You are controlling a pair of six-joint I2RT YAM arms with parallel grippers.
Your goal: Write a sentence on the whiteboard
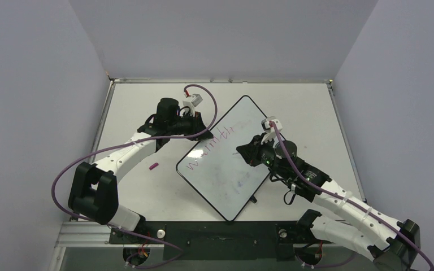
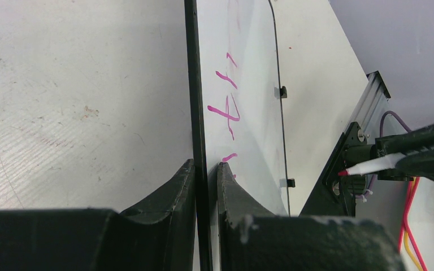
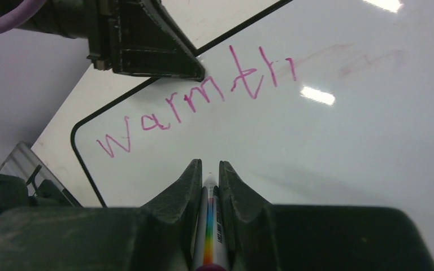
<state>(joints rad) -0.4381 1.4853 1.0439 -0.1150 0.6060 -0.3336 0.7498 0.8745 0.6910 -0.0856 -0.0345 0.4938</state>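
Right claw point(image 3: 209, 166): clenched on the marker point(image 3: 210, 237). The barrel lies in the groove between my two fingers, so the tip points straight ahead and I can steer it like a fingertip.
Marker: a slim round white barrel with a rainbow-striped label and a pink tip. It is poised over the blank area below the writing. Whether the tip touches the surface I cannot tell from these angles.
Left claw point(image 2: 205, 165): clenched on the rim of the board point(image 2: 248, 68), one finger on each face. I judge this grip is there to stop the board sliding or turning under the marker's push.
Board: a thin, stiff panel, glossy white, with a narrow black rim and rounded corners. It sits skewed on the table point(image 1: 311, 107) between my two arms, one corner toward the far edge. Its sheen mirrors the ceiling lights, and it looks slick enough to need pinning.
Sentence point(image 3: 203, 101): only "warmth" is written, in wobbly pink strokes along the edge my left claw holds. Faint old smudges trail past the last letter. There is plenty of bare white below for more lines, so most of the writing is not yet done.
Table: matte off-white, scuffed and stained.
Stray piece point(image 1: 154, 166): small and magenta, lying on the table beside my left arm, apart from the board.
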